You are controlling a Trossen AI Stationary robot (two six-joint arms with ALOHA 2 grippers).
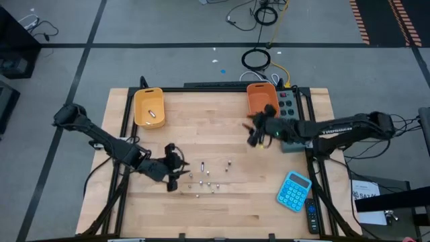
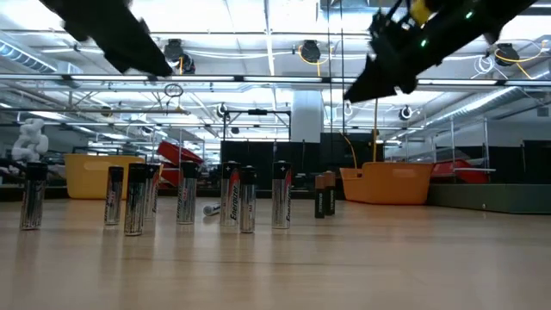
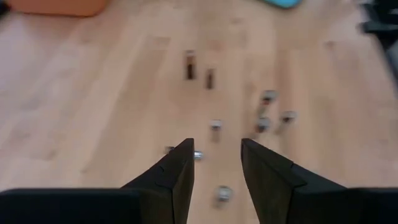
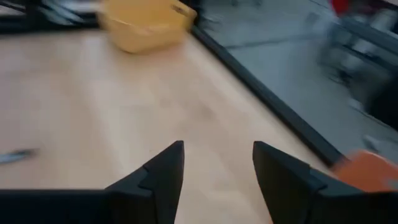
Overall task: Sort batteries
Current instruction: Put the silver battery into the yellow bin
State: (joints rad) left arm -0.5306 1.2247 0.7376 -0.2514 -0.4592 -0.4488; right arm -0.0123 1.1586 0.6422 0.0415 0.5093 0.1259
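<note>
Two dark fingers (image 3: 180, 177) of the left claw (image 1: 176, 168) fill the near edge of the left wrist view, parted, nothing gripped between them. Small silvery batteries (image 3: 214, 127) show on the wood past the tips, one blurred battery close under the gap. From above, this claw is raised over the left-hand edge of the battery cluster (image 1: 205, 178), near the front-middle of the tabletop (image 1: 222, 134).

Right claw (image 1: 256, 134) is up off the wood, just in front of the orange bin (image 1: 259, 97) at the back right. Its fingers (image 4: 165, 174) stand apart with bare tabletop visible through the gap; nothing held. One lone battery (image 4: 15, 155) lies flat and blurred at the edge of its wrist view, with the yellow bin (image 4: 146, 25) farther off.

Batteries from table height: most stand upright in a loose row (image 2: 185, 194), silver with dark caps; two darker, shorter cells stand at the right end, and one lies on its side (image 2: 211, 209) behind the row.

Yellow bin (image 1: 148, 107) is at the back left of the tabletop, with a small grey item inside, too small to tell. Blue calculator (image 1: 294, 190) lies near the front right corner, well apart from the cluster.
</note>
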